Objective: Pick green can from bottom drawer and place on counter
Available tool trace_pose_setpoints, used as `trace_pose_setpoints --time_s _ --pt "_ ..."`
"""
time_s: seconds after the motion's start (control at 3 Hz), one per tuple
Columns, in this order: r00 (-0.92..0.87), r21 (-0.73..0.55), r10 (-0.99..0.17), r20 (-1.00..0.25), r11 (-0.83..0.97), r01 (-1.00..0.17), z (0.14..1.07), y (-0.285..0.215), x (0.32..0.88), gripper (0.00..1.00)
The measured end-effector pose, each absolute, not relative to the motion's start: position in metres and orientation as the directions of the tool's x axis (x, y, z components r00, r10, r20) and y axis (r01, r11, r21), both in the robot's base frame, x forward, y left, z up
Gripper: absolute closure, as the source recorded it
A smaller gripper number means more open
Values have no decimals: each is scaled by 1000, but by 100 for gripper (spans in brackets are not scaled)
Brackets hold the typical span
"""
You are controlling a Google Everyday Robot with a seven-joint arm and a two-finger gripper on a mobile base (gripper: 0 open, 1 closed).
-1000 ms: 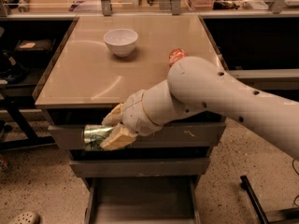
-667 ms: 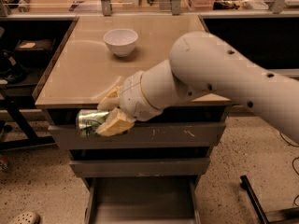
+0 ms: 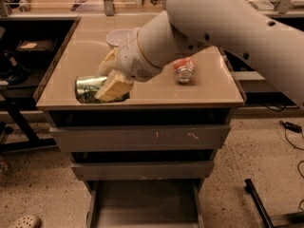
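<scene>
My gripper (image 3: 108,77) is shut on the green can (image 3: 88,88), which lies sideways with its silver end to the left. I hold it over the front left part of the beige counter (image 3: 209,91), well above the surface. One tan finger (image 3: 113,86) covers the can's right half. The bottom drawer (image 3: 142,205) stands pulled open at the foot of the cabinet, and its grey floor is bare. My white arm reaches in from the upper right.
A white bowl (image 3: 116,37) sits at the back of the counter, partly behind my wrist. An orange-and-white can (image 3: 184,71) lies on the counter's right side. Two wider grey drawers (image 3: 142,137) are closed above the bottom one. Cables lie on the floor at right.
My gripper has risen with the green can from in front of the drawers up to the counter's front left part. My arm has shifted, and the orange-and-white can now shows.
</scene>
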State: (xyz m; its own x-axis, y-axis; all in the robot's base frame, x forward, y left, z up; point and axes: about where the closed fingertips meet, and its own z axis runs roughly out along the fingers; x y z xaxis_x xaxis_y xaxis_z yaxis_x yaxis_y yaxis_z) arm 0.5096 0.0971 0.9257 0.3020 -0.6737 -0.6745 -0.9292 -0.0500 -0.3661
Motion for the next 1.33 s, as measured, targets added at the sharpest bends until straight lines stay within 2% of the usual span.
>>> trace_pose_setpoints --time_s 0.33,1.33 --pt "314 -376 -679 -663 -60 -924 939 106 548 100" --pt "404 -374 -619 -674 -185 -909 924 190 621 100"
